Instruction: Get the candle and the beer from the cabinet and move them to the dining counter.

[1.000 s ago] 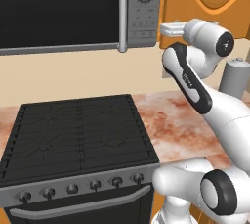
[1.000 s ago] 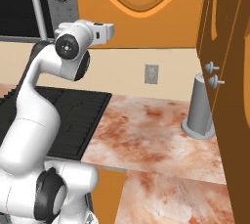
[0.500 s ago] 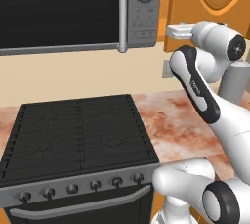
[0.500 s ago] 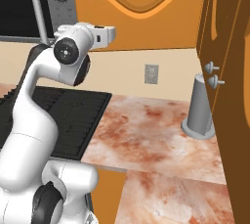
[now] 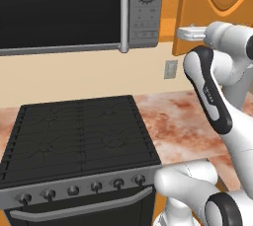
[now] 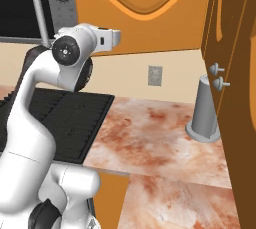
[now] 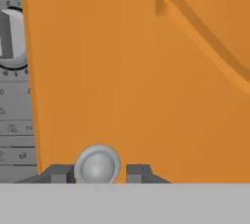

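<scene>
step in hand: opening the cabinet, door slightly open for now. the gripper is up at the door's lower corner nearest the microwave, and in the hand view its dark tips stand either side of the round grey knob. one tip looks close against the knob, the other has a small gap, so fingers are a little apart around it; can't tell if they bite it or are loose. candle and beer aren't seen, prob. inside behind the door. in the right base view a grey canister stands on the marbled counter, well apart from the hand. next move, i reckon: pinch firm on the knob, then pull the door out on its hinge arc, w/o slipping off.
</scene>
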